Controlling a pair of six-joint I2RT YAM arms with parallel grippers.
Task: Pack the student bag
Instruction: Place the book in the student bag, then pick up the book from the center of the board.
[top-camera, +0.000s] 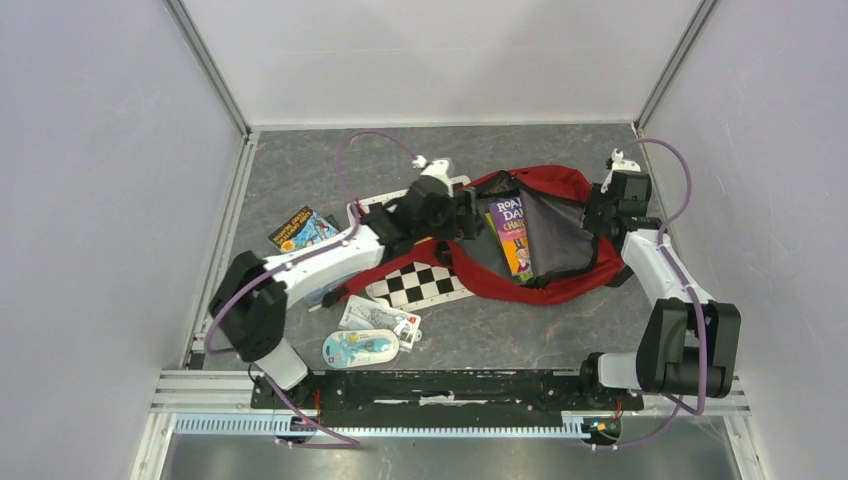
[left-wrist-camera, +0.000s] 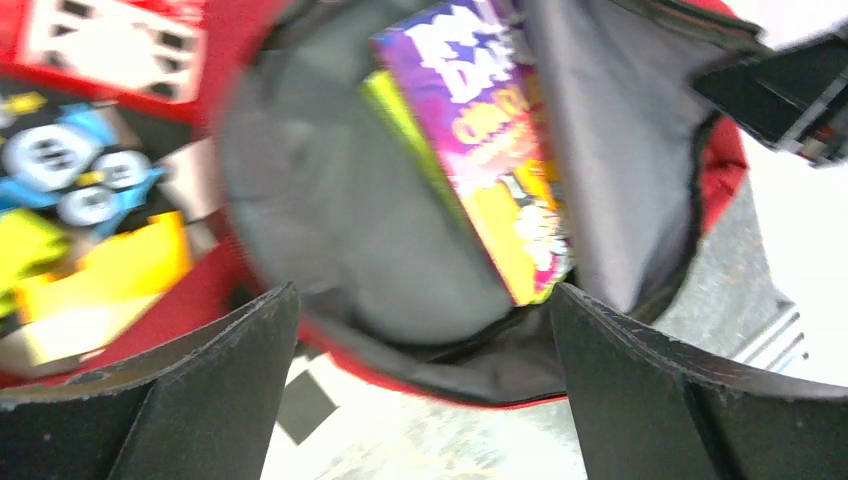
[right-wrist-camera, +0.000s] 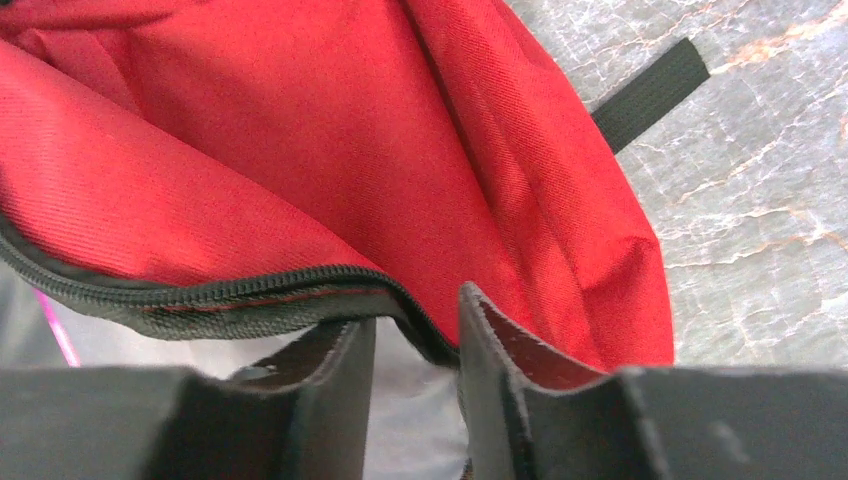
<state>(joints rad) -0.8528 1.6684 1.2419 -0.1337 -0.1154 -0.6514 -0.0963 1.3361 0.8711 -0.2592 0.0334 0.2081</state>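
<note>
Left wrist view: left gripper (left-wrist-camera: 422, 300) gapes wide above the student bag (left-wrist-camera: 330, 200), Roald Dahl book (left-wrist-camera: 480, 130) inside; right gripper (right-wrist-camera: 415, 320) narrowly parted around its zipper (right-wrist-camera: 250, 290).

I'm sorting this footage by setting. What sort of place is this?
Probably a robot lab test cell: plain white walls box in a grey table, and a left arm and right arm are bolted to a metal rail at its near edge.
</note>
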